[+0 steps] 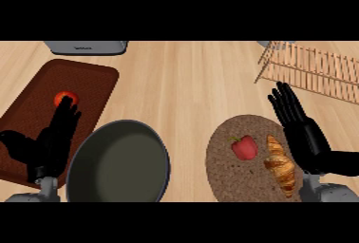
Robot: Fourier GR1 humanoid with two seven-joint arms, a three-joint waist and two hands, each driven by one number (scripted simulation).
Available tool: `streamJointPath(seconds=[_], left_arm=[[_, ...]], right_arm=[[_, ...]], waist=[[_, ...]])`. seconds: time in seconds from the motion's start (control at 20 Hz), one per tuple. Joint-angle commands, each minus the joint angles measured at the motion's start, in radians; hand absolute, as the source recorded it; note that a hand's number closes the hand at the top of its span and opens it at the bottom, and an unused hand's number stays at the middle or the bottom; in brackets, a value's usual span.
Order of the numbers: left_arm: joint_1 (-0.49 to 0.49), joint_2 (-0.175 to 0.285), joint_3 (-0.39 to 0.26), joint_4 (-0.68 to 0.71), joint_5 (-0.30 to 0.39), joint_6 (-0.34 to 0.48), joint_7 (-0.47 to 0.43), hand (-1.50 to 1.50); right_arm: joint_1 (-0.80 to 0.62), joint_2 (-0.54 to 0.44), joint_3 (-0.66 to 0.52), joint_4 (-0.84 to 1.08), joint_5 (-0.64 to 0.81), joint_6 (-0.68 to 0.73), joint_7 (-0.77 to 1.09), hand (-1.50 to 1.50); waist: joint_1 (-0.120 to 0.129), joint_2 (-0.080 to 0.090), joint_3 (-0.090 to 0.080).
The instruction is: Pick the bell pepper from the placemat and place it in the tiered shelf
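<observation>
The bell pepper (pixel 244 147) is red and glossy, blocky and tapering toward its near end, with a short green stem at its upper left. It lies on the round, speckled brown placemat (pixel 230 176) at the near right of the wooden worktop (pixel 182 85). Just to its right on the same placemat is a golden croissant (pixel 280 170), lying lengthwise from far to near; the two look close, but whether they touch cannot be told.

The right robot hand (pixel 308 142) is over the placemat's right edge, beside the croissant, fingers straight and spread apart, holding nothing and clear of the pepper. The left robot hand (pixel 51 144) is at the near left over a dark brown rectangular mat (pixel 88 78), fingers straight and thumb out to the left, fingertips at a small red round object (pixel 64 98).

A dark round pan (pixel 119 163) sits between the two mats. The tiered shelf (pixel 316 69), made of thin wooden slats, stands at the far right, well apart from the pepper. A grey appliance (pixel 85 46) shows at the far edge.
</observation>
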State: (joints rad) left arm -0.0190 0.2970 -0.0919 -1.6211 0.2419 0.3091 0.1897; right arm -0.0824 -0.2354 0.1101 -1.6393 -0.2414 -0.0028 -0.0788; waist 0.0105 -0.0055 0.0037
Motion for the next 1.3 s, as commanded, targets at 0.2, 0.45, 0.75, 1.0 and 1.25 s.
streamJointPath(seconds=[0.2,0.45,0.75,1.0,1.25], left_arm=[[0.037,0.141,0.051,0.074,-0.027,-0.124,-0.04,0.0],[0.081,0.117,0.039,0.105,-0.023,-0.125,-0.056,0.0],[0.03,0.154,0.105,0.207,0.018,-0.223,-0.108,0.0],[0.061,0.172,0.123,0.205,0.018,-0.223,-0.109,0.0],[0.067,0.157,0.115,0.2,0.022,-0.226,-0.099,0.0]], right_arm=[[-0.151,0.054,0.213,-0.029,0.389,-0.147,-0.112,1.5],[-0.032,0.006,0.068,0.005,0.711,-0.544,-0.091,1.5],[0.145,0.23,0.437,0.055,1.008,-0.751,-0.025,-1.5],[0.222,0.226,0.384,-0.018,1.412,-0.717,0.256,-1.5],[0.316,0.235,0.376,-0.139,1.691,-0.486,0.474,-1.5]], waist=[[0.022,0.005,-0.006],[-0.046,-0.003,-0.01],[-0.018,0.004,-0.005],[-0.042,-0.004,-0.012],[-0.051,-0.004,-0.012]])
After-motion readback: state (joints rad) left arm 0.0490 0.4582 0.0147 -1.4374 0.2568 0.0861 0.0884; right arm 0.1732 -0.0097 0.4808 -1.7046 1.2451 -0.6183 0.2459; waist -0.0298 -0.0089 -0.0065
